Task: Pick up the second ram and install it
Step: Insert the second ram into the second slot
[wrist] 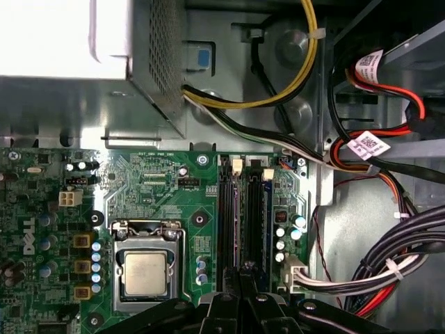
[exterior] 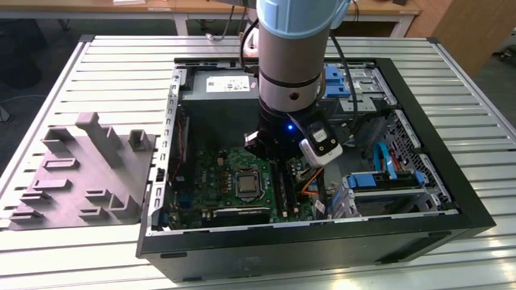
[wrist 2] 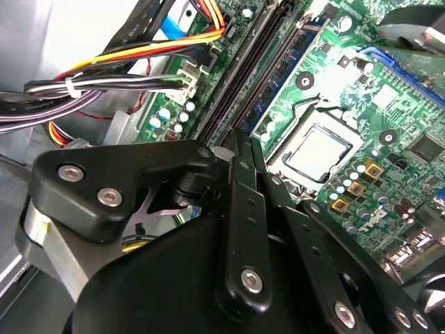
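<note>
Pincer: pressed together, low over green motherboard | slim blue-green memory stick: upright among long black slots, touching pincer | open black computer case on slatted metal counter

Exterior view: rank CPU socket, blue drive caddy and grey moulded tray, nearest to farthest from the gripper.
1. CPU socket, beside the gripper.
2. Blue drive caddy, exterior view's right.
3. Grey moulded tray, outside the case, exterior view's left.
</note>
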Tool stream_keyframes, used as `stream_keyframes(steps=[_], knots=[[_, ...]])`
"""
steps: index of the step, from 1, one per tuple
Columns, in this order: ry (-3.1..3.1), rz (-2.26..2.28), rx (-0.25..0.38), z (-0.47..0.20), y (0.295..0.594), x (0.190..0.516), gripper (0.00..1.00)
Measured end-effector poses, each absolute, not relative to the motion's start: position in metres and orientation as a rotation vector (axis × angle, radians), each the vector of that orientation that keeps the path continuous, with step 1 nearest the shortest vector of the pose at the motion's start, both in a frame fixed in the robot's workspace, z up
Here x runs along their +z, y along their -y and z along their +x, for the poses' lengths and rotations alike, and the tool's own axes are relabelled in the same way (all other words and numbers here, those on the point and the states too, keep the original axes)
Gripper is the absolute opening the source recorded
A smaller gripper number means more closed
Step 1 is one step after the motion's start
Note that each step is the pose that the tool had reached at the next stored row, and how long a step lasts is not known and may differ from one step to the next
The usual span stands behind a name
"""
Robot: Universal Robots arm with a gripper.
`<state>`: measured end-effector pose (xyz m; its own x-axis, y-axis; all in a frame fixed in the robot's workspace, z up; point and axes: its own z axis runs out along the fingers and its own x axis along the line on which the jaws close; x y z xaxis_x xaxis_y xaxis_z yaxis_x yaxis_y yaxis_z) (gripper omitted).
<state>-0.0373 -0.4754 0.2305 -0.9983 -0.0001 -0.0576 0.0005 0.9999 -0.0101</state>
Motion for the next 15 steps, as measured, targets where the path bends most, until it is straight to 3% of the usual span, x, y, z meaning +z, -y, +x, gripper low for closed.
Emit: stream_keyframes(steps=[15], knots=[[-3.084,0.001,-0.016,-0.0381,0.4735,0.2273,0.12]])
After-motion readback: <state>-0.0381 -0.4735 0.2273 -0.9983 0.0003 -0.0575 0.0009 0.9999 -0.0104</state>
